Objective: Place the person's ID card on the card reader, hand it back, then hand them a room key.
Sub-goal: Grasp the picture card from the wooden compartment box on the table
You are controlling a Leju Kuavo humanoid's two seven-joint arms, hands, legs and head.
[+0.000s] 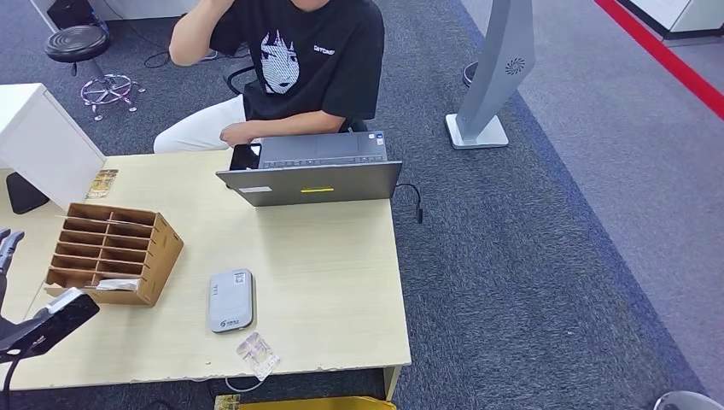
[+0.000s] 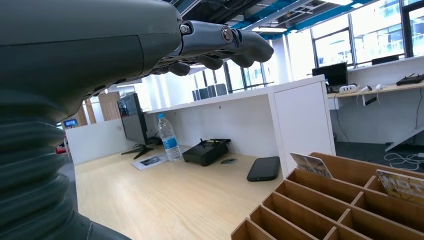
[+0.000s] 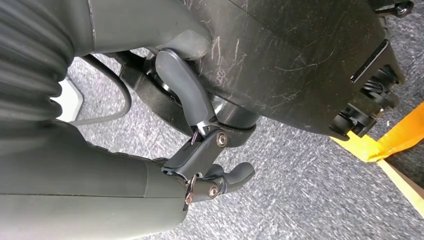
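Observation:
A grey card reader [image 1: 230, 301] lies flat near the table's front edge. Just in front of it rests a small card in a clear sleeve [image 1: 258, 354]. The wooden slotted organizer [image 1: 115, 253] stands to the reader's left, with a pale card [image 1: 115, 284] in a front slot; two cards [image 2: 310, 164] [image 2: 400, 185] stand in its slots. My left hand [image 1: 7, 246] hovers at the table's far left, left of the organizer, fingers [image 2: 225, 42] stretched out and holding nothing. My right hand [image 3: 210, 170] hangs at my side over the carpet, fingers apart and empty.
A person in a black T-shirt [image 1: 299, 60] sits behind an open laptop [image 1: 312, 175] at the far edge. A white partition [image 1: 43, 141] bounds the left side. The black device [image 1: 47, 323] at the front left is the camera on my left wrist. A phone [image 2: 264, 168] and bottle [image 2: 168, 137] lie beyond the organizer.

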